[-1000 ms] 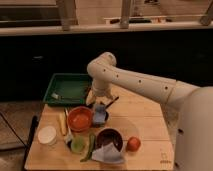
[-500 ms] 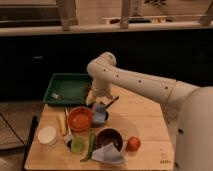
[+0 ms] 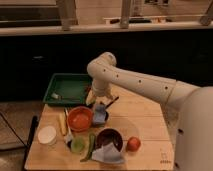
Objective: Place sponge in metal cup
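My gripper [image 3: 99, 102] hangs from the white arm over the middle of the wooden table [image 3: 145, 120], just right of the orange bowl [image 3: 80, 118]. A small light-blue sponge [image 3: 99, 108] shows directly under the gripper. It is at the mouth of the small dark bluish-grey metal cup [image 3: 101, 118], which stands against the orange bowl's right side. The sponge is not held.
A green tray [image 3: 70, 88] lies at the back left. In front are a white cup [image 3: 47, 135], a green cup [image 3: 77, 145], a green vegetable [image 3: 91, 145], a maroon bowl [image 3: 109, 137], a folded pale cloth [image 3: 107, 154] and a red fruit [image 3: 133, 144]. A yellow item [image 3: 62, 122] lies left of the orange bowl.
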